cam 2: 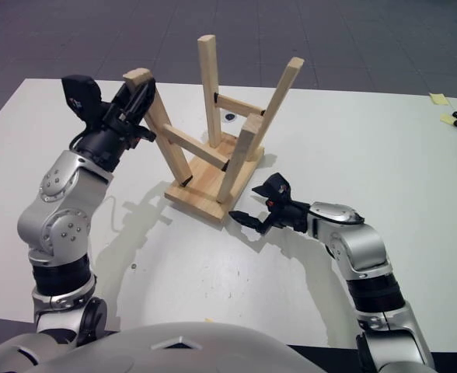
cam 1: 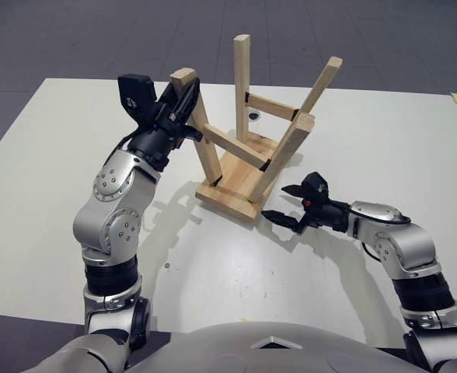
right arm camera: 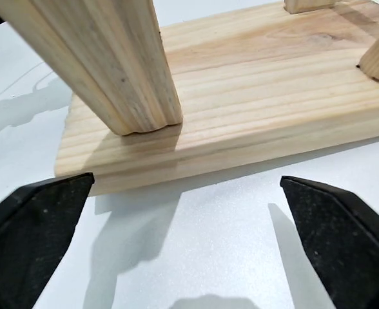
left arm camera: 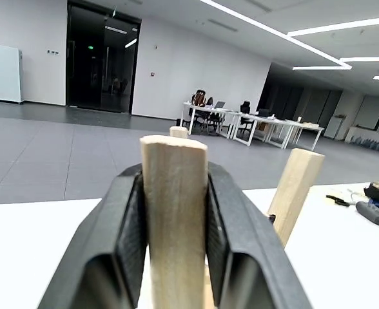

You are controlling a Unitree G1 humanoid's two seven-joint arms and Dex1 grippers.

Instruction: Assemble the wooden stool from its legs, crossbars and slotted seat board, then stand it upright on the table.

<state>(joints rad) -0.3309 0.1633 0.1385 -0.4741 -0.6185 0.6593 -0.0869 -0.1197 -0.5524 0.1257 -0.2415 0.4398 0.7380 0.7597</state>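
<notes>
While the stool (cam 1: 248, 148) is lying upside down on the white desk (cam 1: 368, 140), its assembly is being shown as apparently complete. The slotted seat board (cam 1: 232, 190) is being borne by the desk, four legs are being carried upward from it, and crossbars (cam 1: 232, 146) are being seen joined between the legs.

The upper end of the leg nearest the robot's left (cam 1: 204, 140) is being pinched by the left gripper (cam 1: 186, 93). In the left wrist view its two black fingers (left arm camera: 128, 225) are being pressed against opposite faces of the wood.

The right gripper (cam 1: 277, 202) is being held low over the desk, just beside the near corner of the seat board and not touching it. Its fingers (right arm camera: 28, 225) are being held spread wide, with nothing between them.

Whether every joint is fully seated cannot be told, nor whether the board is lying flat or being tipped slightly onto one edge. Judged from this arrangement, the joining of the parts is being regarded as done. One step is being left outstanding: the stool is yet to be turned over and stood on its legs on the desk.
</notes>
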